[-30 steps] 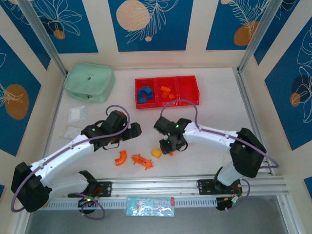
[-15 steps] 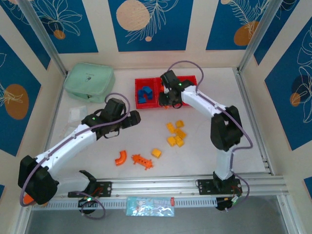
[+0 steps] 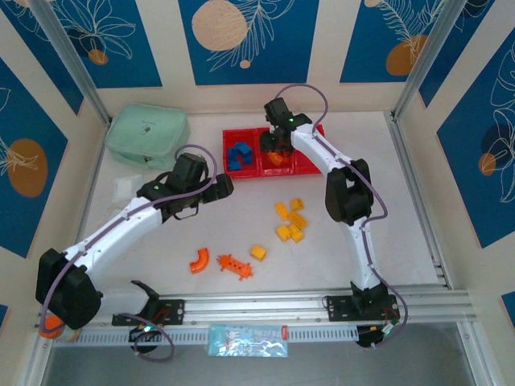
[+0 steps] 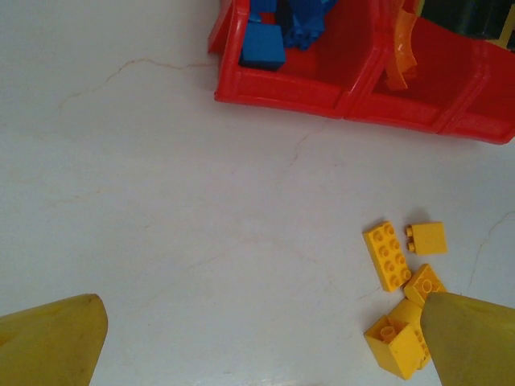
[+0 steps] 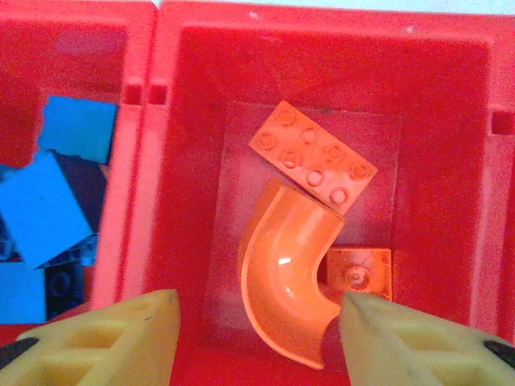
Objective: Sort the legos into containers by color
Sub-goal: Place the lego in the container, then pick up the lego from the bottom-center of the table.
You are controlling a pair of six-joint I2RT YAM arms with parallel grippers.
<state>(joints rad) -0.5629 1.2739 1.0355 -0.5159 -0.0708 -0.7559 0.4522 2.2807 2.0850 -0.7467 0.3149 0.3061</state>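
The red containers (image 3: 310,153) stand at the back centre. My right gripper (image 3: 276,149) hovers over the middle bin (image 5: 451,121), open. An orange arch (image 5: 290,277) lies loose between its fingertips (image 5: 133,338), close to the right one, beside a flat orange brick (image 5: 314,165) and a small orange square (image 5: 360,273). Blue legos (image 5: 48,213) fill the left bin. My left gripper (image 3: 222,187) is open over bare table, left of several yellow legos (image 4: 394,261), (image 3: 291,221). Nearer the front lie one yellow brick (image 3: 258,252), an orange arch (image 3: 199,260) and an orange toothed piece (image 3: 235,265).
A mint-green pouch (image 3: 147,135) sits at the back left, with clear plastic bags (image 3: 125,190) in front of it. Cage posts and patterned walls close in the table. An aluminium rail (image 3: 322,301) runs along the near edge.
My right arm swung from the near table to the middle bin with an orange arch, then its jaws opened and the arch dropped in. The left arm crept slightly forward, still open.
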